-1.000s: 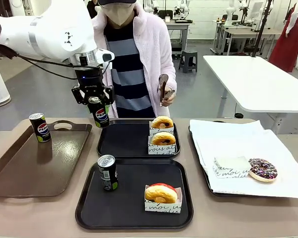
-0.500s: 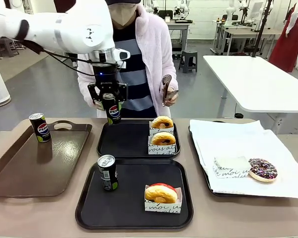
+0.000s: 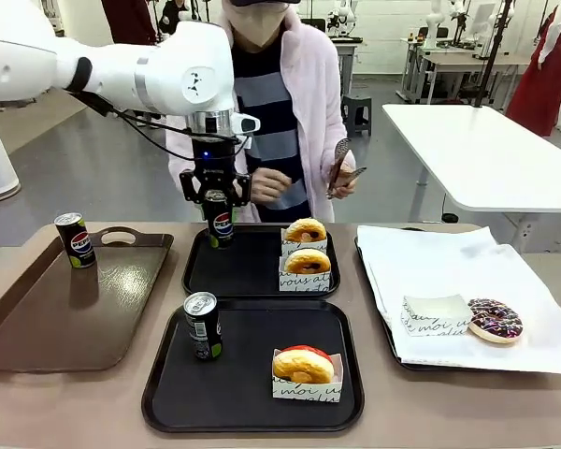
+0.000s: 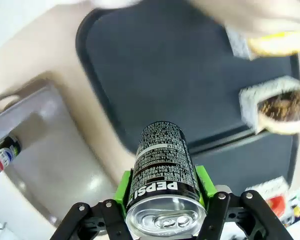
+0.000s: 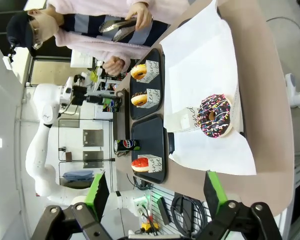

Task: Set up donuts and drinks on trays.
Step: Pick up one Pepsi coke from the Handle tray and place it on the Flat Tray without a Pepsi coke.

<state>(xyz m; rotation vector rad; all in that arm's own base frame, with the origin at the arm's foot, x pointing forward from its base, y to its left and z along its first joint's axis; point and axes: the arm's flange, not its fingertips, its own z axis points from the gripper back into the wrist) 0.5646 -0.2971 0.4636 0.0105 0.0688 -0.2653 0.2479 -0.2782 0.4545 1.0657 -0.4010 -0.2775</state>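
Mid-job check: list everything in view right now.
Black trays: two, middle, near and far.
Brown tray: one, left.
Paper-lined tray: one, white, right.
Pepsi cans: three, black; on brown tray, on near tray, held at far tray.
Donuts: four; two golden on far tray, one red-iced on near tray, one chocolate-sprinkled on paper.
Paper holder: one, white, empty, beside sprinkled donut.
Tongs: one, metal, in person's hand.
Left claw: black, shut on can.
Right claw: black, open.

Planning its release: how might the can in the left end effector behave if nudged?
Tall and narrow, the can probably tips easily; round-walled, it likely rolls once toppled. Undented in the left end effector, so probably stiff.
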